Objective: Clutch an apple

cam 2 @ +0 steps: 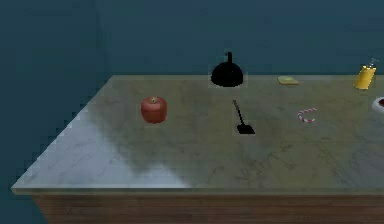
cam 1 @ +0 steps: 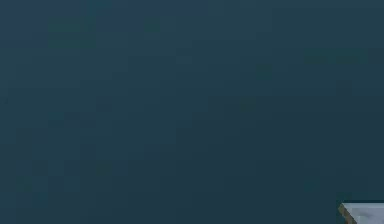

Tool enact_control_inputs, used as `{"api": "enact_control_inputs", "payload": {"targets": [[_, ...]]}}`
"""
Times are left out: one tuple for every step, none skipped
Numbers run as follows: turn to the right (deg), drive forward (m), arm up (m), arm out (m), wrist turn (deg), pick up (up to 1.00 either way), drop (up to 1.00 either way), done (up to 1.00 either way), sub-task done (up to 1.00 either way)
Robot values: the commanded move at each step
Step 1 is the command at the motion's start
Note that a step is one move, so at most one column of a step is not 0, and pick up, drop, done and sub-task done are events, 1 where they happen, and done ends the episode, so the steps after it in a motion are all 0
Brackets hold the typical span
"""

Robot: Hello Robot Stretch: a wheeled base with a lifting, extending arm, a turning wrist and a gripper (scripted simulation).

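We counted one apple (cam 2: pixel 152 109) and one black utensil (cam 2: pixel 241 118) apart on the surface (cam 2: pixel 120 160), with bare top between them. We couldn't tell the pincer's state.

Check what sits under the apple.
The apple stands on the marbled tabletop, with no plate or mat showing round it. The patch right beneath it is covered by the apple itself.
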Motion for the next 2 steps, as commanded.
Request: {"api": "enact_control_inputs", "payload": {"targets": [[0.0, 0.00, 0.50, 0.00, 0.0, 0.00, 0.00, 0.00, 0.00], [0.0, 0.00, 0.38, 0.00, 0.0, 0.00, 0.00, 0.00, 0.00]]}}
